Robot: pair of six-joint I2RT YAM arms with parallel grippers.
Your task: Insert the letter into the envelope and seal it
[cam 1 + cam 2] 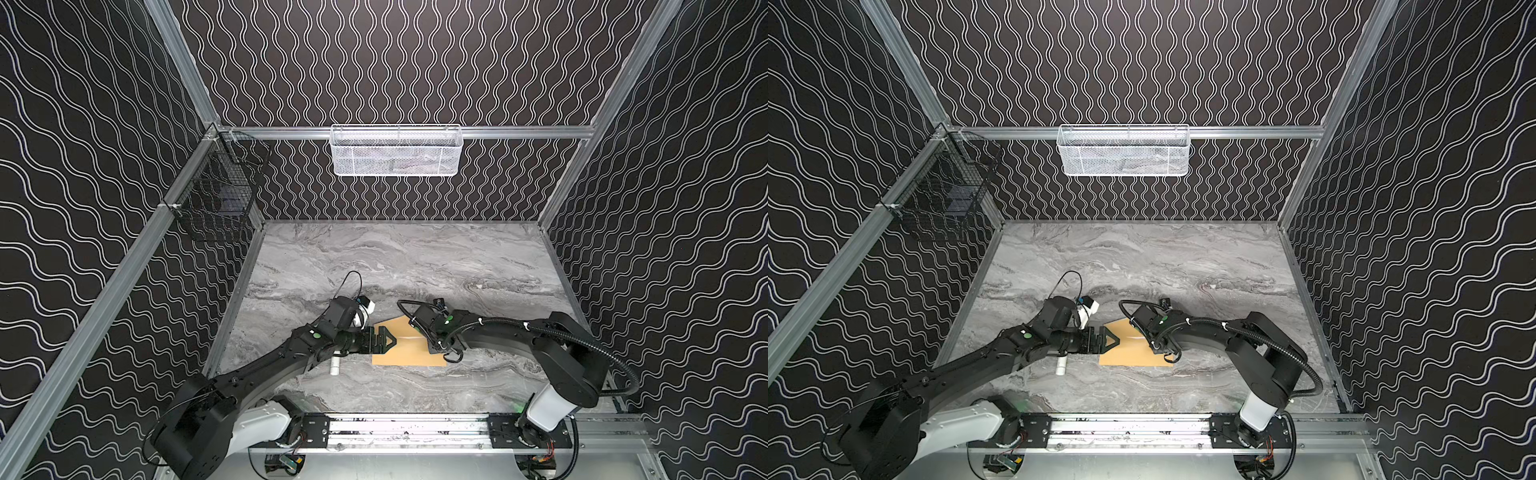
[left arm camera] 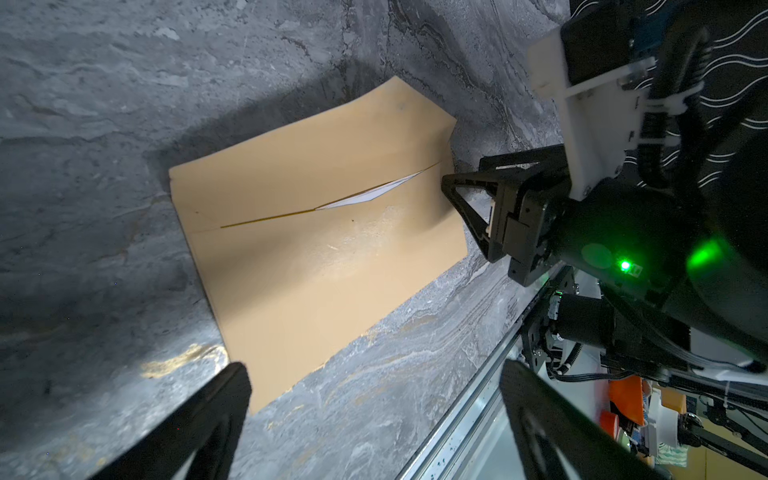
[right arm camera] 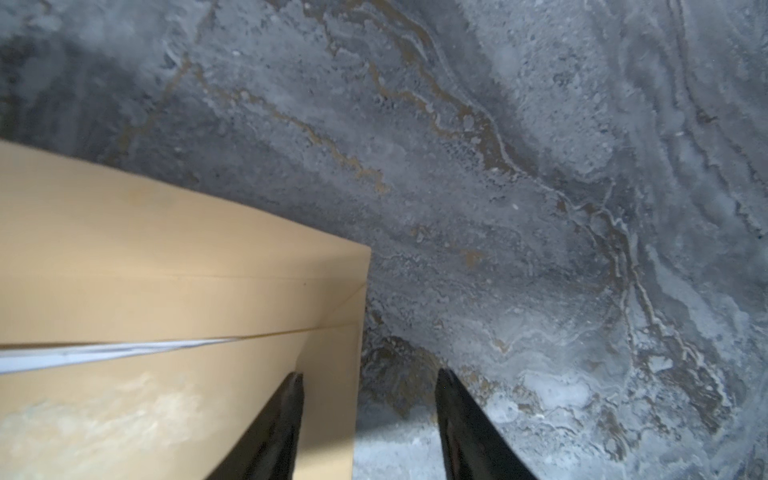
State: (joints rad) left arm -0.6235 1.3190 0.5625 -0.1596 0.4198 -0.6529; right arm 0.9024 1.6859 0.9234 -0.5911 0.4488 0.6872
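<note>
envelope flat on counter, letter inside, white sliver showing at the seam. My left claw is spread wide and empty. Right claw is half-spread astride the envelope's end, pinching nothing. Plan: tuck sliver in first, then press seam evenly.

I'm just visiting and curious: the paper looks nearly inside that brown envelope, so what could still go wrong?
A white sliver of the letter shows at the envelope slit; pressing it shut might crease or trap it. The envelope curls up past that slit, so it may spring open. The right fingers straddle its edge and could drag it sideways.
</note>
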